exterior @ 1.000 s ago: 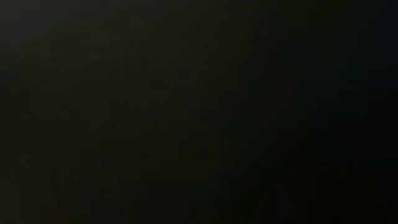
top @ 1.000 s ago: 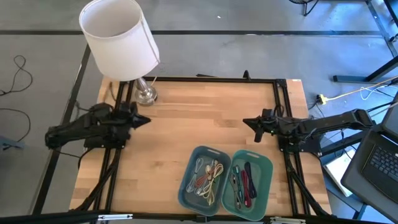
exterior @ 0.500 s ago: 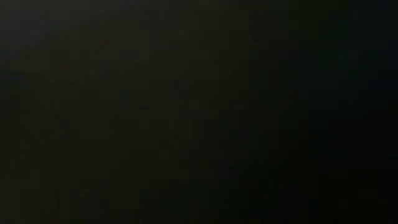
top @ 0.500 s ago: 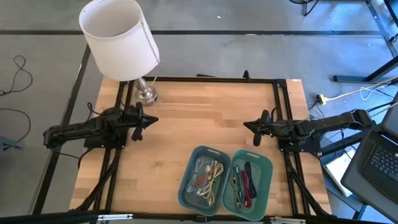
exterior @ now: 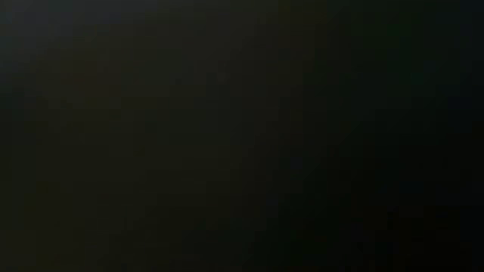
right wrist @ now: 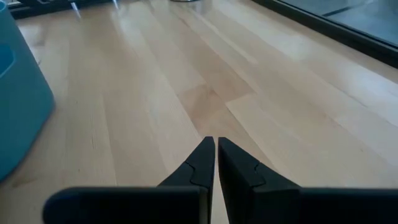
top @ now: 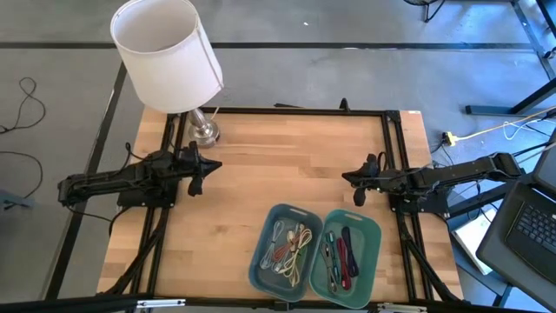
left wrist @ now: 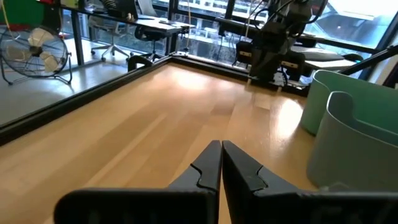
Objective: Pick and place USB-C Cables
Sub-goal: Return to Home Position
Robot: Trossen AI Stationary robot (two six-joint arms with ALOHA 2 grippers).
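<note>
Logged pale wood with long plank grain on the worktop (top: 278, 165), black on its frame (top: 295, 111). At 11 o'clock, white lamp shade (top: 165, 52) over silvery base (top: 205, 130). Near 5 o'clock, blue bin (top: 259, 261) with white, beige, red and grey USB-C cables (top: 289, 248); beside it, green bin (top: 373, 242) with red, green and dark ones. Black on left tool (left wrist: 221, 149) and right tool (right wrist: 215, 146).

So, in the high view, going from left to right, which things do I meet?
The left gripper, jaws shut → blue tray → right gripper, jaws shut → laptop. The lamp and green tray overlap these, so I leave them out.
</note>
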